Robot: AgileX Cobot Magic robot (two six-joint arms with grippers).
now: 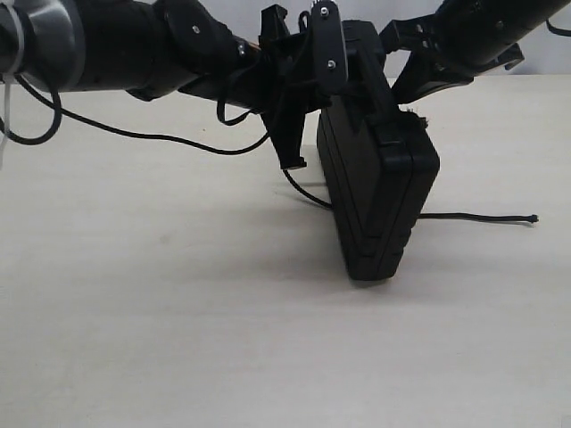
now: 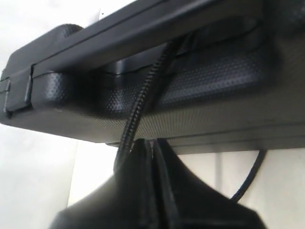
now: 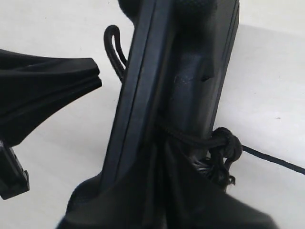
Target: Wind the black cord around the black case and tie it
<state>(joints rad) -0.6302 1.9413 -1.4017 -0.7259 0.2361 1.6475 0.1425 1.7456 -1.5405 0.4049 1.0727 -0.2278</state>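
Matte black case (image 1: 379, 192) stands on edge (pebbled skin); black cord (image 1: 482, 217) knotted.

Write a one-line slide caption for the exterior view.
The black case stands on edge on the table, the left gripper shut on the black cord beside it.

The black case (image 1: 379, 196) stands on edge in the middle of the tabletop (image 1: 178, 339). The black cord (image 1: 473, 216) crosses its top edge, with the knot (image 3: 224, 145) against the case's right face. One end trails right along the tabletop and another stretch lies left of the case. The left claw (image 2: 150, 155) sits at the case's upper left, the right claw (image 1: 419, 85) at its upper right.
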